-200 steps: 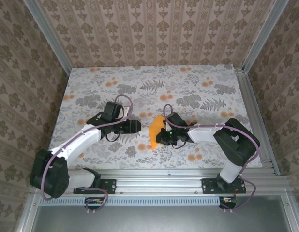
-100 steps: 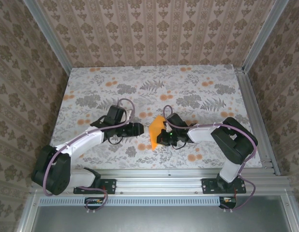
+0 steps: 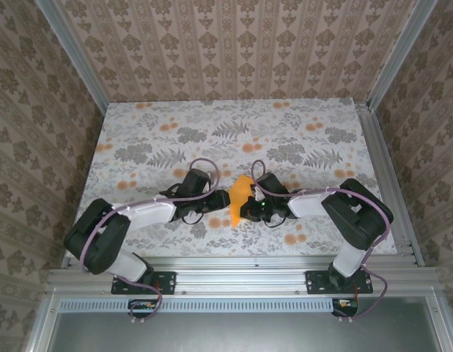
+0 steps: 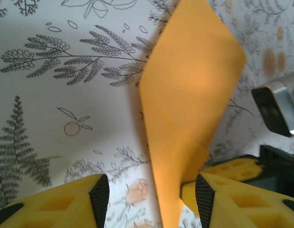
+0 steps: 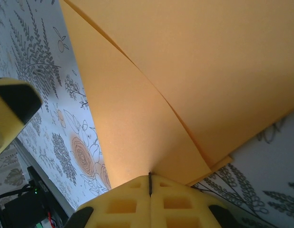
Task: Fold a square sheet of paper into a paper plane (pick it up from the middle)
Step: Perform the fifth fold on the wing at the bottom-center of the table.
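Note:
The square sheet of paper is bright orange, folded into a pointed shape with layered flaps, and stands on edge above the middle of the table. My right gripper is shut on its lower edge from the right; in the right wrist view the paper fans out from the shut gripper. My left gripper comes from the left, open. In the left wrist view the paper's narrow lower end hangs between the left gripper's pads, nearer the right one and touching neither.
The table carries a flower-and-fern printed cloth with small orange blotches. Aluminium rails and patterned walls close it in on three sides. Both arms meet near the front middle; the far half of the cloth is bare.
My left arm has swung right until its jaws straddle the paper's lower end, and they have narrowed a little. The right gripper has kept its hold in place.

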`<state>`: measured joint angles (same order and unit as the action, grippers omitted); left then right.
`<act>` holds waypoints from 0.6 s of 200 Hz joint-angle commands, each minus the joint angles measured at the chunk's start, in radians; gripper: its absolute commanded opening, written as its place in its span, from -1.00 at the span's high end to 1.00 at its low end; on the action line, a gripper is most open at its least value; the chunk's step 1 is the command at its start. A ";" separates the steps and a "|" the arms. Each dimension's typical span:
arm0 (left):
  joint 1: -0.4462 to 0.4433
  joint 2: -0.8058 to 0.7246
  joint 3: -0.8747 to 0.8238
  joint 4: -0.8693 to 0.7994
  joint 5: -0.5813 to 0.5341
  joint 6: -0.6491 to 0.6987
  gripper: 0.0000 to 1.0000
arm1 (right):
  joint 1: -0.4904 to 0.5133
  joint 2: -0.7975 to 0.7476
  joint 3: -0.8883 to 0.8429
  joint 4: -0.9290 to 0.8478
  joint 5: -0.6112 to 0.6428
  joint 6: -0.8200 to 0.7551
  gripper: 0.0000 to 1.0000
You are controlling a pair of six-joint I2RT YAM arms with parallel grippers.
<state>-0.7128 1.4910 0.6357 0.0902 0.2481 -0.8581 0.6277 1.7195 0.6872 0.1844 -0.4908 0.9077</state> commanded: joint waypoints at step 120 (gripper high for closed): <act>-0.038 0.190 0.113 0.178 -0.036 -0.087 0.33 | -0.011 0.005 -0.035 -0.042 0.012 -0.022 1.00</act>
<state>-0.7460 1.6657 0.7139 0.2398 0.2050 -0.9432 0.6231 1.7191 0.6785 0.2008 -0.5014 0.8963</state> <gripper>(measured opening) 0.358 0.070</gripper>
